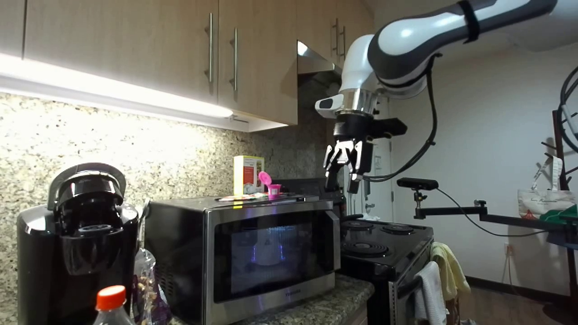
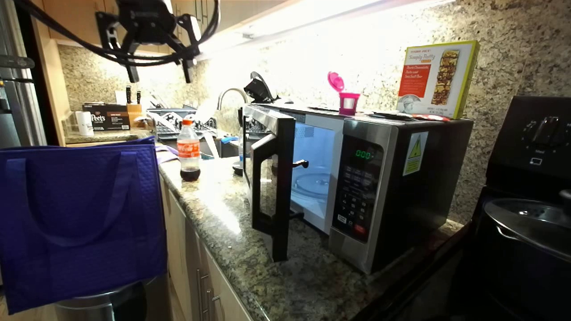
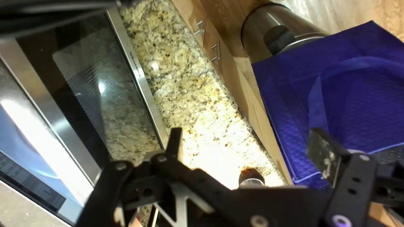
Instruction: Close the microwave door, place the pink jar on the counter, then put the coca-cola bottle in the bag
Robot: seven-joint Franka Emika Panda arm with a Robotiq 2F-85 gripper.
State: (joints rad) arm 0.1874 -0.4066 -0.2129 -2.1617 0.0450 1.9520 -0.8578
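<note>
Granite counter (image 2: 250,258) held microwave (image 2: 386,191), door (image 2: 282,187) ajar and jutting out. Purple bag (image 2: 84,200) flanked counter. Black coffee maker (image 1: 86,253) stood near microwave. Robot gripper (image 2: 160,75) hung in air, fingers (image 2: 187,72) spread. Snack box (image 2: 435,82) topped microwave. Coca-Cola bottle (image 2: 188,149), red-capped, dark soda (image 2: 190,174) at bottom, stood upright on counter. Pink jar (image 2: 349,103) sat atop microwave, lid (image 2: 336,81) flipped up.

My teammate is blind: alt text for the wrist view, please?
Open gripper over a speckled granite counter, with the microwave door open at left, a blue-purple bag at right, and the coca-cola bottle partly hidden behind the gripper.
</note>
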